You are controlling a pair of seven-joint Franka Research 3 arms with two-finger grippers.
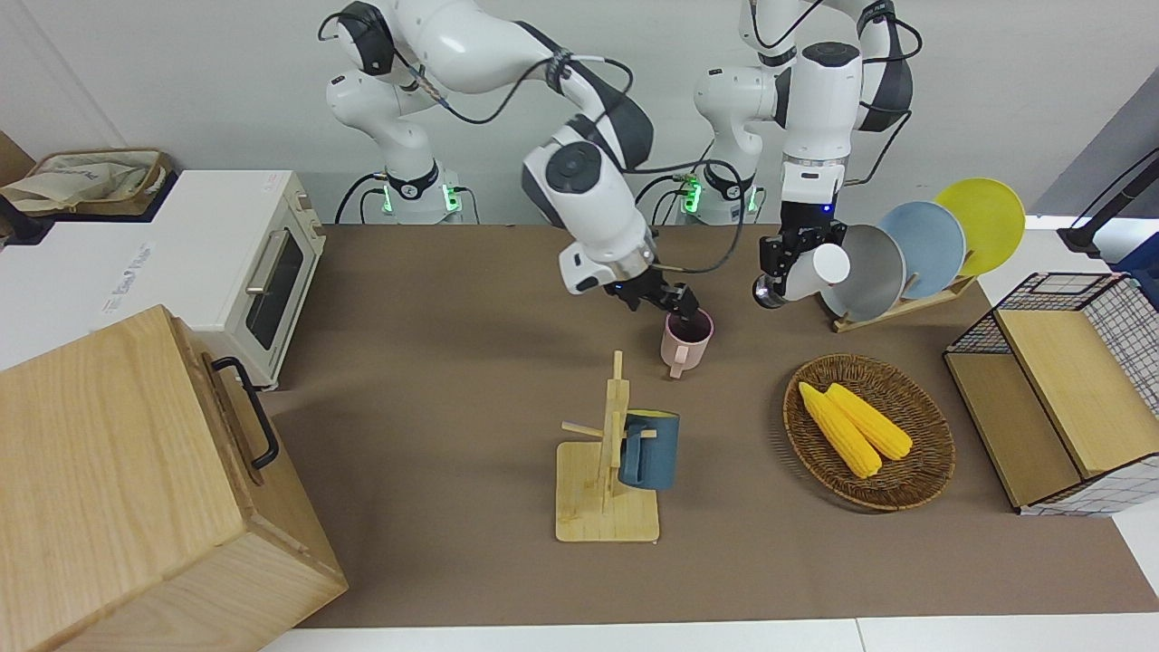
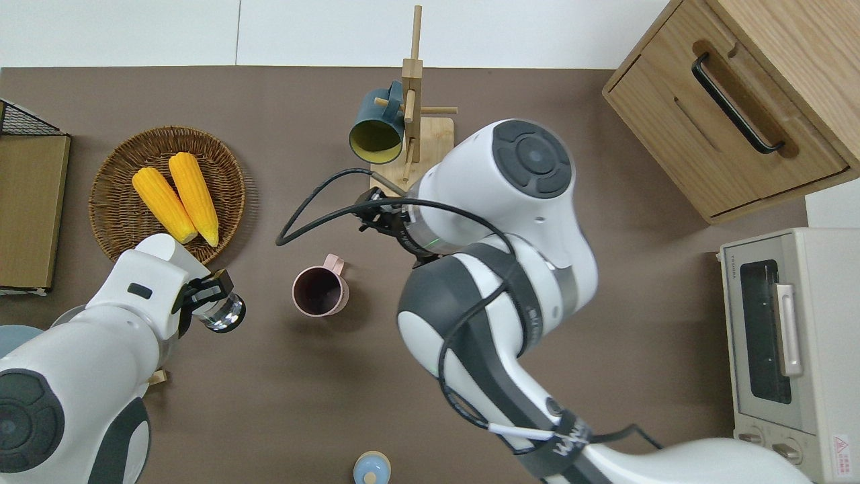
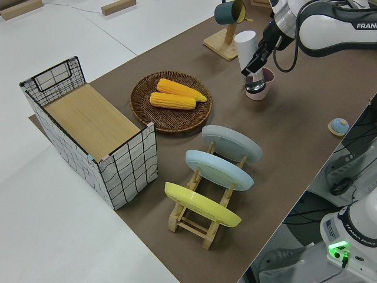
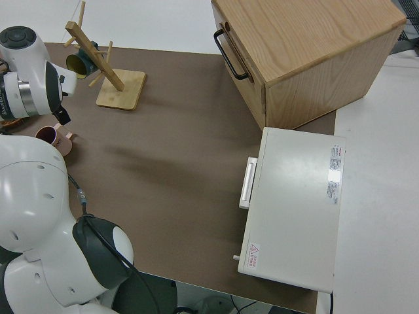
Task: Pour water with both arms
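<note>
A pink mug [image 1: 688,340] [image 2: 320,290] stands upright mid-table, dark inside, its handle pointing away from the robots. My left gripper [image 1: 797,258] [image 2: 209,290] is shut on a tilted white cup [image 1: 815,270] [image 3: 246,47] with a shiny end [image 2: 225,313]. It holds the cup in the air over the table, between the mug and the wicker basket. My right gripper [image 1: 677,302] [image 2: 371,205] hangs close above the mug's rim in the front view. In the overhead view it is over the table between the mug and the wooden rack. Its fingers are largely hidden by its own wrist.
A wooden mug rack [image 1: 605,489] carries a blue mug [image 1: 650,450]. A wicker basket [image 1: 905,484] holds two corn cobs. Plates stand in a rack [image 1: 905,303] beside a wire-and-wood shelf [image 1: 1050,398]. A toaster oven [image 1: 263,272] and a wooden cabinet [image 1: 118,489] occupy the right arm's end.
</note>
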